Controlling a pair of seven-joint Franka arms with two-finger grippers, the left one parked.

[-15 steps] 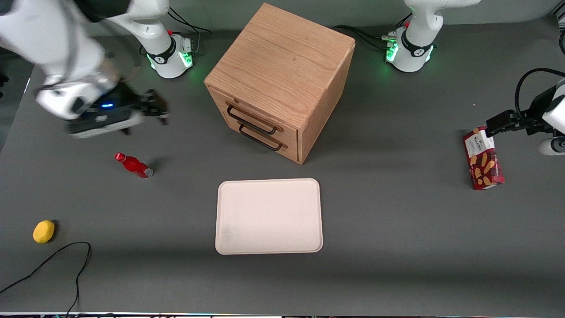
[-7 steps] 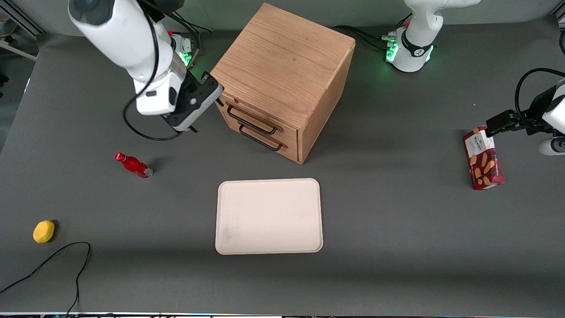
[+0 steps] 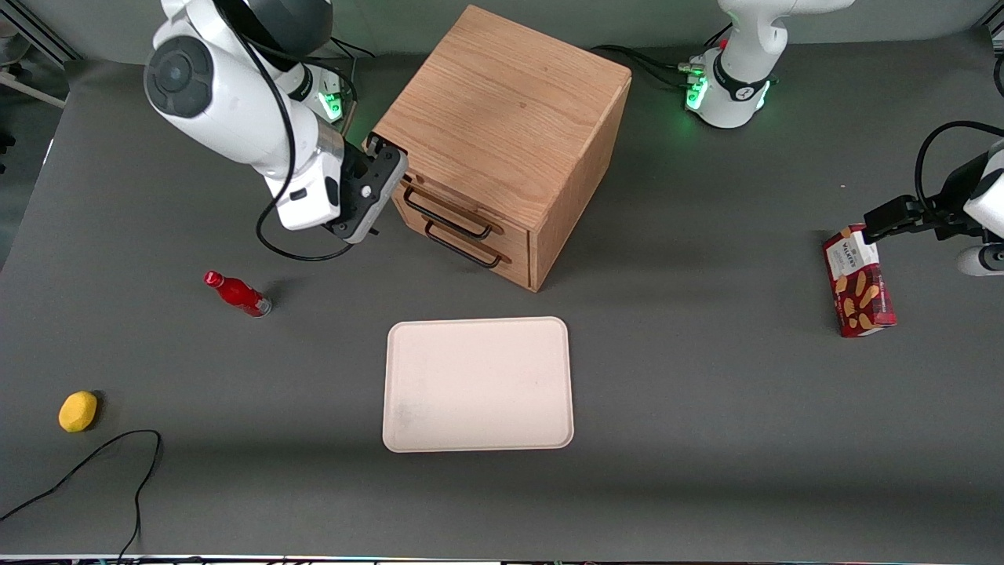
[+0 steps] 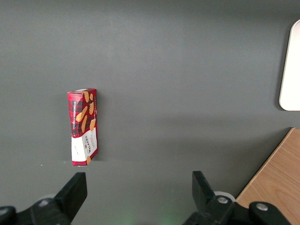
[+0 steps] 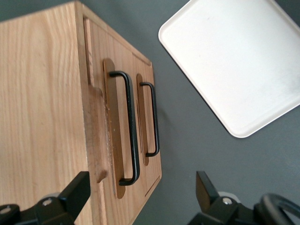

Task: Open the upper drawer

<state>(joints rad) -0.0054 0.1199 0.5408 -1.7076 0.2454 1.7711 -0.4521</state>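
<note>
Gripper (image 3: 375,184), fingers apart, is seen upper left of front view, just beside upper drawer (image 3: 459,210); handle bar (image 5: 131,126) runs lengthwise, ungrasped.

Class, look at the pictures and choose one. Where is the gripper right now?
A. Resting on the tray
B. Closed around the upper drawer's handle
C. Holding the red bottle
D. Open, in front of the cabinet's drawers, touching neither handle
D: in the wrist view the gripper has its jaws apart, with the upper drawer handle ahead of them and not yet between them; the cabinet is shut.
</note>
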